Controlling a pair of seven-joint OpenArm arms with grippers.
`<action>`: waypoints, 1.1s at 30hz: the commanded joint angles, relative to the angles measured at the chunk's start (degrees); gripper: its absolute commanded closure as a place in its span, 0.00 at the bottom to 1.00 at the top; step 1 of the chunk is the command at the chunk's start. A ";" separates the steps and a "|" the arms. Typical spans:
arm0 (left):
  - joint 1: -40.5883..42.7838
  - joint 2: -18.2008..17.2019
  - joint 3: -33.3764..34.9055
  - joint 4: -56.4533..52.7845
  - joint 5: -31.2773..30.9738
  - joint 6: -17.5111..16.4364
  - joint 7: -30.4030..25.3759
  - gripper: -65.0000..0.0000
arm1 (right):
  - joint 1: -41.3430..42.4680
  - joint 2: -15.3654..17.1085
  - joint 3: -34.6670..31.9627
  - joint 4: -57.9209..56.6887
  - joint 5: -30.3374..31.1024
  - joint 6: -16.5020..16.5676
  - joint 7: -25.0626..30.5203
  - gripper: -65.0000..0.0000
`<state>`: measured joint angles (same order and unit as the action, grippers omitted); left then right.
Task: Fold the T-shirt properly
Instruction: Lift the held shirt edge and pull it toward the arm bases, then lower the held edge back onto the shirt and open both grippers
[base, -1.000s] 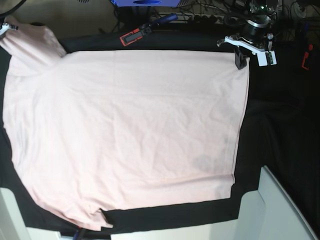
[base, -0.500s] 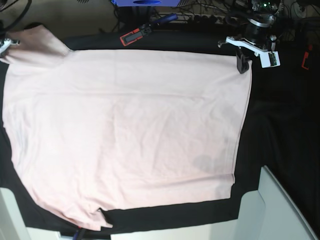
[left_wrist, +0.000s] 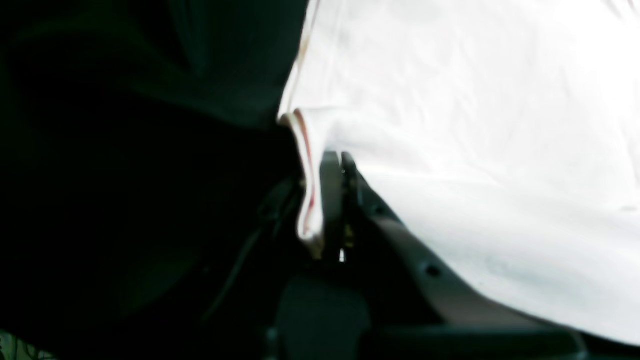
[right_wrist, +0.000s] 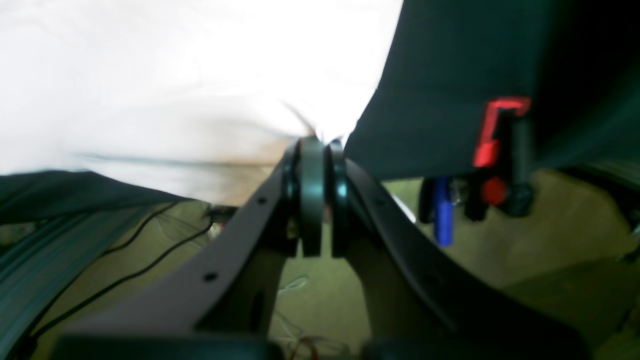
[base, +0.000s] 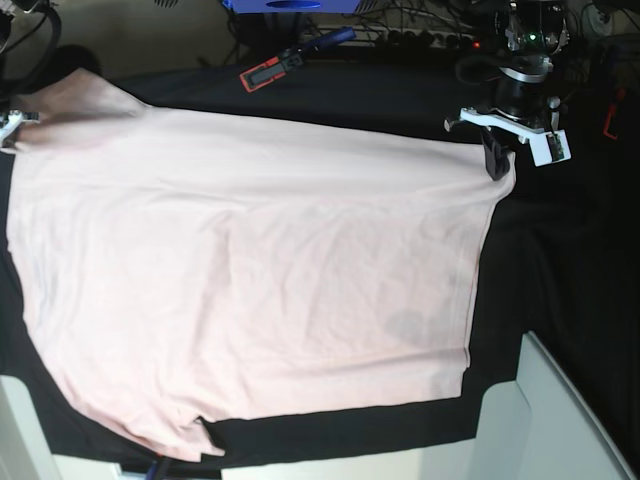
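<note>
While the T-shirt (base: 250, 270) lies spread between them, both arms' fingers (left_wrist: 331, 200) (right_wrist: 312, 195) pinch its far corners.

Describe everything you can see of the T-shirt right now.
The T-shirt is large, pale pink, soft-looking and lightly wrinkled, with its plain side up, spread over the black table cloth. Its near edge lies flat, with a short sleeve at the near left. The far edge is stretched taut: the left gripper pinches the far right corner, the hem bunched beside its shut jaws, and the right gripper pinches the far left corner at the picture's edge. A faint grey patch shows near the right hem.
</note>
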<state>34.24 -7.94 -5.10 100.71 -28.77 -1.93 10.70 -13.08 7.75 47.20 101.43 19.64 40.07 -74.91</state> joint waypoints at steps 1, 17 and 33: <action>0.00 -0.27 -0.22 0.88 -0.37 0.04 -1.60 1.00 | 0.91 1.79 0.23 0.16 0.27 -0.07 0.67 1.00; -5.89 -0.01 0.31 1.32 -0.46 0.04 12.38 1.00 | 8.47 7.59 -0.12 -1.69 0.27 -0.07 -1.17 1.00; -10.55 1.04 -0.22 4.57 -0.46 0.04 17.92 1.00 | 16.82 9.00 -7.60 -8.20 0.27 -1.96 -0.73 1.00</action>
<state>23.97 -6.50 -5.10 104.31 -28.80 -1.72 30.00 2.94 15.49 39.44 92.44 19.59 38.26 -76.38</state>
